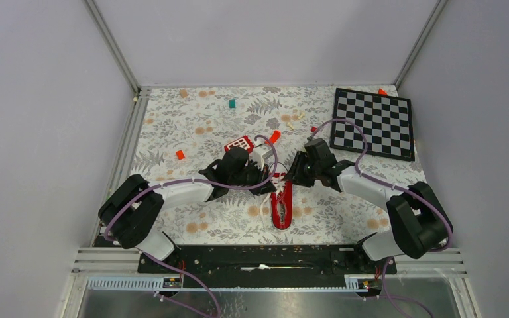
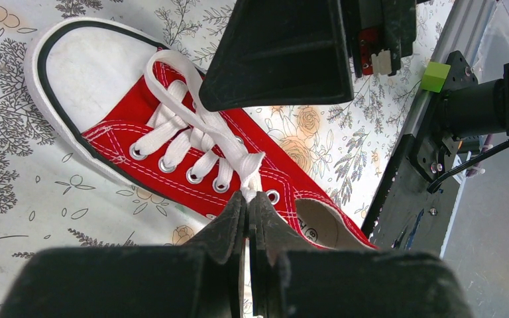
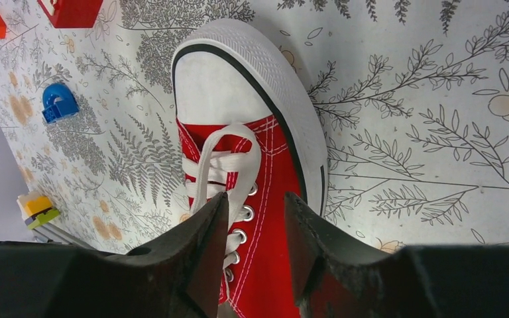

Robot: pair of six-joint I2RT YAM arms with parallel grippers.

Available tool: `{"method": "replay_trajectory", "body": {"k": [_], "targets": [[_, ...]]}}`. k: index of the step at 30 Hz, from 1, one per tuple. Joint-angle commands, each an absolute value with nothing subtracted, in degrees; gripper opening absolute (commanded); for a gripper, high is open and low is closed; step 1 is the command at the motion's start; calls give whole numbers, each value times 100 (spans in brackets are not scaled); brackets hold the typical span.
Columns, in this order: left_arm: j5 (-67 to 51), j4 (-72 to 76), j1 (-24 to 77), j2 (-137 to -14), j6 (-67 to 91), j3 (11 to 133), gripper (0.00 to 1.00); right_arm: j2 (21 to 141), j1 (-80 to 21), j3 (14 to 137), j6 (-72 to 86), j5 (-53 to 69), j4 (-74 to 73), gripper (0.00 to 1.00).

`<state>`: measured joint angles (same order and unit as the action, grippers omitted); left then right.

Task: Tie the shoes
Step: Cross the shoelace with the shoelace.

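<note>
– Close to the black mounting rail (image 1: 265, 252), between our two arms, what did we have?
– We had the shoe (image 1: 282, 207). It sat flat on its sole on the flowered table (image 1: 192, 126), with the heel opening toward the rail and the white toe cap pointing away.
– And our left gripper (image 2: 247, 199)?
– Its fingers were clenched on the lace (image 2: 199, 126). From the left wrist view we saw a white strand run from the eyelets straight into the pinch, above the top of the lacing.
– The right gripper (image 3: 255, 205)?
– Released. Its two fingers stood apart over the laced part, with red canvas and eyelets showing in the gap and nothing held. A loop of lace lay just beside one finger, and we could not tell whether they touched.
– Farther out?
– Just beyond the toe lay a red block with white squares (image 1: 239, 143) and a small curved red-orange piece (image 1: 274, 136). A little red cube (image 1: 179, 154) sat off to the left.
– And at the far end?
– We saw a chessboard (image 1: 373, 122) in the far right corner and a small green piece (image 1: 232, 103) near the back wall.
</note>
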<state>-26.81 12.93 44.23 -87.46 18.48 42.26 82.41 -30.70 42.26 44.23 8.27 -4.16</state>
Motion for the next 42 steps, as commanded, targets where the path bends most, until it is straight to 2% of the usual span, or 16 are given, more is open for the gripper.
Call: {"method": "replay_trajectory", "body": {"k": [1, 4, 7, 8, 12, 13, 23, 31, 32, 34, 36, 38, 40, 42], "targets": [[-2797, 1514, 4439, -8589, 1797, 4321, 0, 8372, -3050, 4523, 4438, 946, -273, 44], [-2805, 1520, 4444, -8598, 1810, 4333, 0, 8540, -3050, 4522, 4467, 1044, -186, 44], [-2800, 1521, 4444, -8578, 1819, 4304, 0, 8623, -3050, 4505, 4475, 1085, -108, 39], [-2800, 1533, 4445, -8564, 1819, 4288, 0, 8623, -3050, 4502, 4467, 1075, -106, 34], [-2778, 1538, 4443, -8544, 1819, 4270, 0, 8440, -3050, 4533, 4350, 880, -248, 4], [-2778, 1538, 4445, -8549, 1826, 4264, 0, 8374, -3050, 4544, 4303, 789, -311, 0], [-2841, 1578, 4446, -8494, 1896, 4194, 0, 8012, -3029, 5140, 3533, -207, -1115, 0], [-2848, 1529, 4441, -8469, 1898, 4202, 0, 8099, -2945, 5791, 3039, -460, -1197, 0], [-2808, 1486, 4445, -8454, 1917, 4216, 6, 8107, -2938, 5859, 2968, -461, -1195, 0], [-2660, 1420, 4444, -8365, 1961, 4196, 28, 8130, -2935, 5966, 2834, -336, -1142, 0], [-2433, 1411, 4442, -8133, 1993, 4086, 42, 8139, -2932, 5983, 2724, -88, -1013, 0], [-2086, 1386, 4408, -7822, 2067, 3912, 52, 8127, -2930, 5935, 2647, 285, -862, 0], [-1913, 1389, 4274, -7536, 2215, 3780, 56, 8099, -2927, 5844, 2570, 670, -648, 0], [-1906, 1348, 4086, -7310, 2407, 3748, 68, 8099, -2933, 5816, 2487, 983, -539, 0]]}}
